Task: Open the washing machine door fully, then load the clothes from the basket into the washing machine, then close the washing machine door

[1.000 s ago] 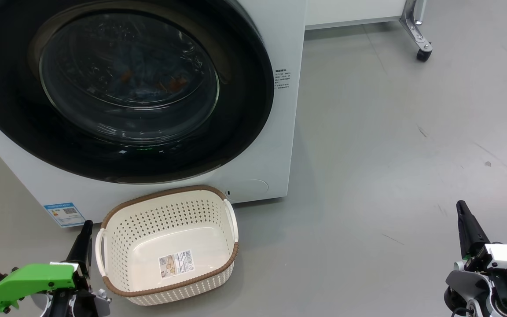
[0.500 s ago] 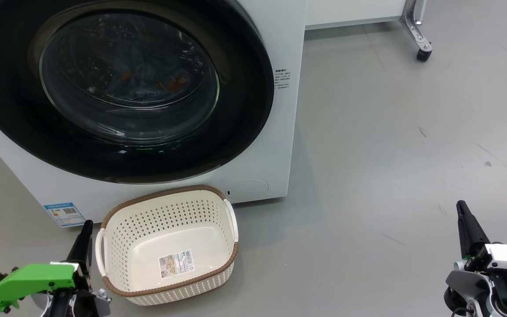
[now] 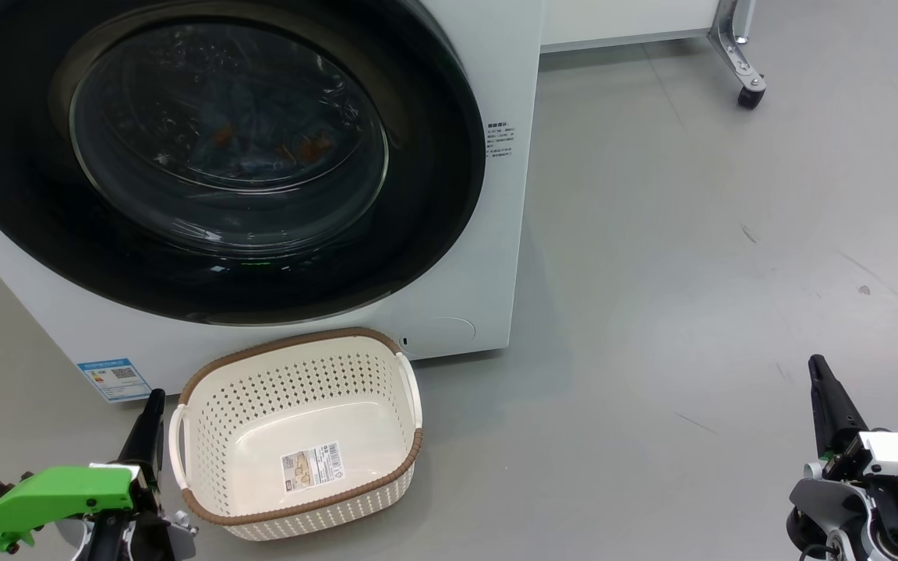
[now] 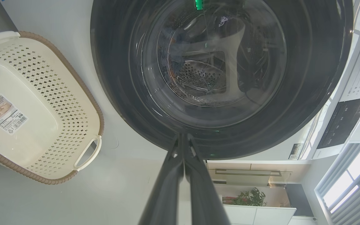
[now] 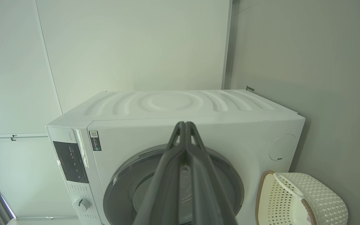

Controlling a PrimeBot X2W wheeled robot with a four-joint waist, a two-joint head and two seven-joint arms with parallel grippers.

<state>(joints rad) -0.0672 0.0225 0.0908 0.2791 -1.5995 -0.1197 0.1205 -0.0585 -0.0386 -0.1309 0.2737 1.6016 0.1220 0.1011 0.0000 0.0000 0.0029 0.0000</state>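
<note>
Holding still, left gripper [image 3: 153, 401] at eight o'clock and right gripper [image 3: 818, 368] at four keep jaws closed, empty. Nothing has shifted: washing machine door [image 3: 433, 202] at ten o'clock shut, clothes [image 3: 262, 144] behind its glass, basket [image 3: 293, 340] at seven empty; task looks complete.

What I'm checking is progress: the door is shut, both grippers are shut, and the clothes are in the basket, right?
No. The head view shows the basket empty; the clothes lie behind the glass of the door. The door is shut, and the left gripper and right gripper are shut.
</note>
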